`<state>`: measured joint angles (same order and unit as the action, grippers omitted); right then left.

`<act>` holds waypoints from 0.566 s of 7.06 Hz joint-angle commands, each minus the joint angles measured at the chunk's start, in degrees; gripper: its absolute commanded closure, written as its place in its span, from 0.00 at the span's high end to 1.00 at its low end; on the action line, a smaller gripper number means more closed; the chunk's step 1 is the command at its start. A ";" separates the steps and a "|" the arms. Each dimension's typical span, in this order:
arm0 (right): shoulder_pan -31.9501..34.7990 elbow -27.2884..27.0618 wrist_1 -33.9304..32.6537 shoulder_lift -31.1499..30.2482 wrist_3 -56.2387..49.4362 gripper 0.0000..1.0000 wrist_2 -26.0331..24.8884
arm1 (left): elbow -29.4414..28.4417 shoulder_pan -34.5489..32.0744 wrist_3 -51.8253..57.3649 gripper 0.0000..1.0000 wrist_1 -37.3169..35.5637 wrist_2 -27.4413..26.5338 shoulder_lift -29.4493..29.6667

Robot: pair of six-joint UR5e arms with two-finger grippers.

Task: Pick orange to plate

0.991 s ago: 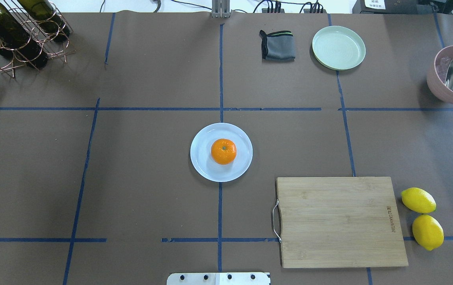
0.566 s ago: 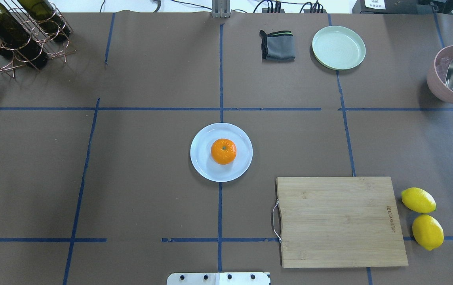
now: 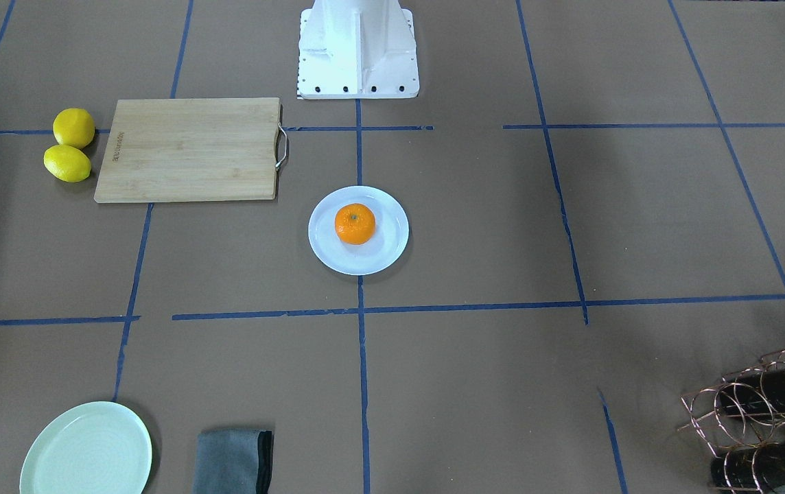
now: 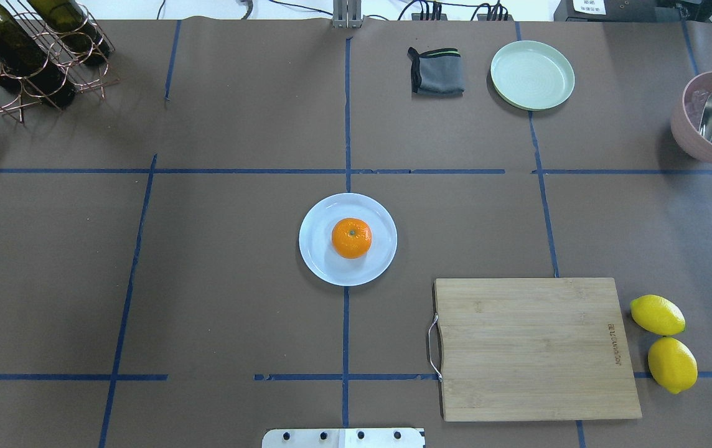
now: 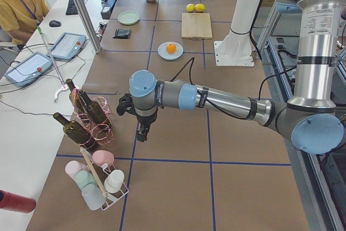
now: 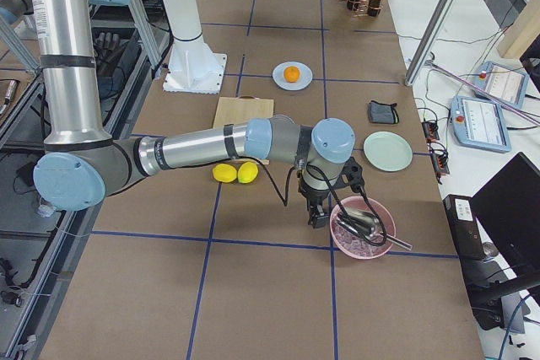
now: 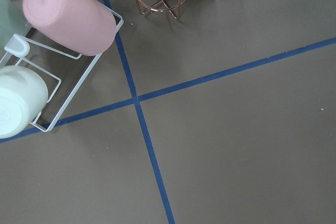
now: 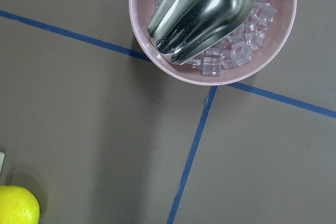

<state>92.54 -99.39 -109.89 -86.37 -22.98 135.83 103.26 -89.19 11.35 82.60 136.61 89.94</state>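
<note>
Orange: one (image 4: 351, 238) — it is sitting in the middle of the white plate, stem dimple facing up.
White plate: one (image 4: 318, 264), lying at the table's centre, over a blue tape line.
Left gripper: (image 5: 141, 132) is hanging fingers-down over bare table beside the wine rack, well apart from the plate; it shows only in the side view, so I cannot tell whether its jaws are apart or together.
Right gripper: (image 6: 316, 215) is hanging just beside the pink bowl, well apart from the plate; again I cannot tell how its jaws are standing.
Lemons: two (image 4: 657, 315) (image 4: 672, 364), lying side by side just beside the cutting board.
Cutting board: one (image 4: 533, 348), lying near the white plate on the robot's right.
Mint plate: one (image 4: 532, 75), lying at the far edge beside one folded grey cloth (image 4: 436, 71).
Pink bowl: one (image 8: 157, 64), holding ice cubes and one metal scoop (image 8: 205, 9).
Wine rack: one (image 4: 26, 59), of copper wire, holding dark bottles — their number is hard to tell.
</note>
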 commanded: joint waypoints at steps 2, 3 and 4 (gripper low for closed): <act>0.01 0.33 0.64 -0.12 -0.05 1.00 -0.04 | -0.95 0.33 0.16 1.00 0.27 0.32 -2.39; 0.01 0.94 0.64 -0.12 0.04 1.00 -0.04 | -1.04 0.24 0.07 1.00 0.97 0.76 -2.49; -0.26 1.04 0.72 0.14 0.12 1.00 -0.04 | -1.39 0.24 -0.01 1.00 1.24 0.67 -1.88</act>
<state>92.49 -98.65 -109.26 -86.42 -22.96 135.79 102.23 -88.94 11.44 83.28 137.19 87.80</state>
